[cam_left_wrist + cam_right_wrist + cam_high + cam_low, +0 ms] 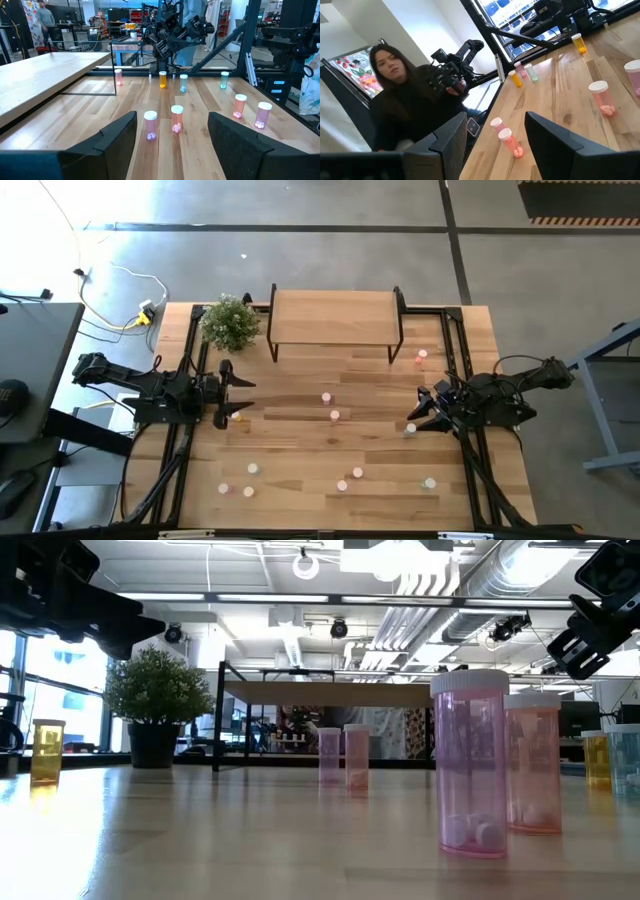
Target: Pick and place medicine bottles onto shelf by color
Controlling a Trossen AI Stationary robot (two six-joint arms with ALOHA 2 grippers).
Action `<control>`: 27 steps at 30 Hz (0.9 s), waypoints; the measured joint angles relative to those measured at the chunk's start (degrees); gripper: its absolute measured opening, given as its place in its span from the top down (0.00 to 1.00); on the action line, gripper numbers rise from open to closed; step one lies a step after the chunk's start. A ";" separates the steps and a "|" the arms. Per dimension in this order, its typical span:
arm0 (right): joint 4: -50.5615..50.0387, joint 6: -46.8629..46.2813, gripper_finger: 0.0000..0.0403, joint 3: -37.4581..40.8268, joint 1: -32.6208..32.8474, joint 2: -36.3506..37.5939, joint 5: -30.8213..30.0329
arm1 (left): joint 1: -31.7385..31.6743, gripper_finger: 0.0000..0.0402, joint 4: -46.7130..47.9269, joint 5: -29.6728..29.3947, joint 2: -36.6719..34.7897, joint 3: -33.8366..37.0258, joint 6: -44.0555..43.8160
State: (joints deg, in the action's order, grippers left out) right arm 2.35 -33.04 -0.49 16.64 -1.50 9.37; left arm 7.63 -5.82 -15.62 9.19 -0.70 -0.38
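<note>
Wood-topped and black-framed, the shelf (335,317) stands at the far edge of the table (300,470) with nothing on it, so I judge sorting has not begun. The medicine bottles are scattered over the tabletop: two pink ones (330,406) near the centre, an orange one (421,358) just beside the shelf's right legs, a pale green one (429,482) toward the near right, and a loose group along the near edge (248,491). I hold the left gripper (226,393) raised at the left side of the table, fingers (117,137) spread wide and empty, aimed across the table so that the two central pink bottles (163,122) sit between them in the left wrist view; I read this as lining up for a first pick. The right gripper (425,412) hovers at the right side, fingers (547,132) apart and holding nothing, with a pale bottle (410,429) just beside it. A potted plant (230,323) stands touching or just beside the shelf's left end, which crowds the left arm's path to that end. A person (400,100) shows beyond the table edge in the right wrist view, well clear of the bottles.
</note>
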 joint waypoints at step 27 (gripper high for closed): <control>-0.02 0.00 0.52 0.00 0.02 0.02 0.02 | 0.00 0.42 -0.58 -0.24 0.00 -0.01 -0.02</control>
State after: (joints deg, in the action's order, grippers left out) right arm 2.33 -33.04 -0.49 16.66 -1.48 9.39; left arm 7.63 -6.40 -15.86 9.19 -0.71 -0.40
